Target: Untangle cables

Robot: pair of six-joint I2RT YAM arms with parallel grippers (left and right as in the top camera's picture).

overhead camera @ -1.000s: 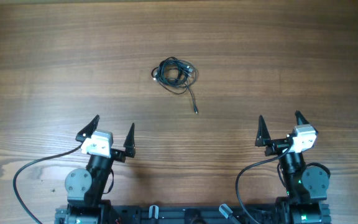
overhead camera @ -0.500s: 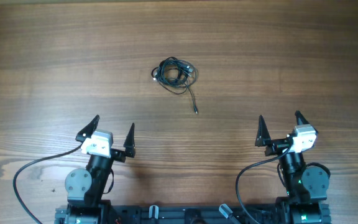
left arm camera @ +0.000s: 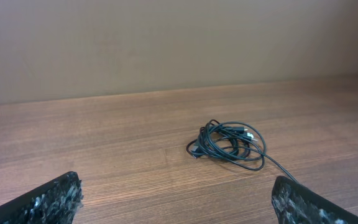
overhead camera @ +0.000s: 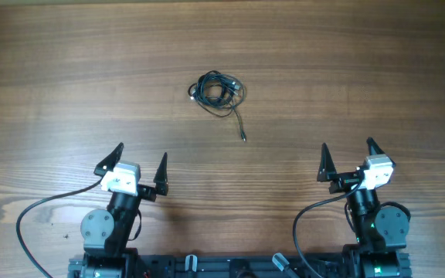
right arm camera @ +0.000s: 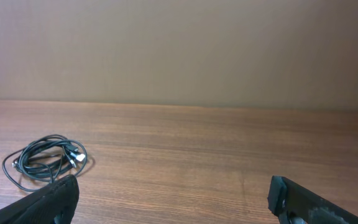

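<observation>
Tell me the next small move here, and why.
Probably advance the left gripper toward the cables: they lie bunched in a tangle, touched by neither arm, nearer it than the right gripper, and both grippers stand open, holding nothing.

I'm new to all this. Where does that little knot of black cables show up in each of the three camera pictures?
Overhead: cable bundle above centre, slightly to the left.
Left wrist: cable bundle right of centre, at mid-height.
Right wrist: cable bundle low down, near the left edge.
Shared landmark: the wooden tabletop it lies on, its grain running across every view.
</observation>
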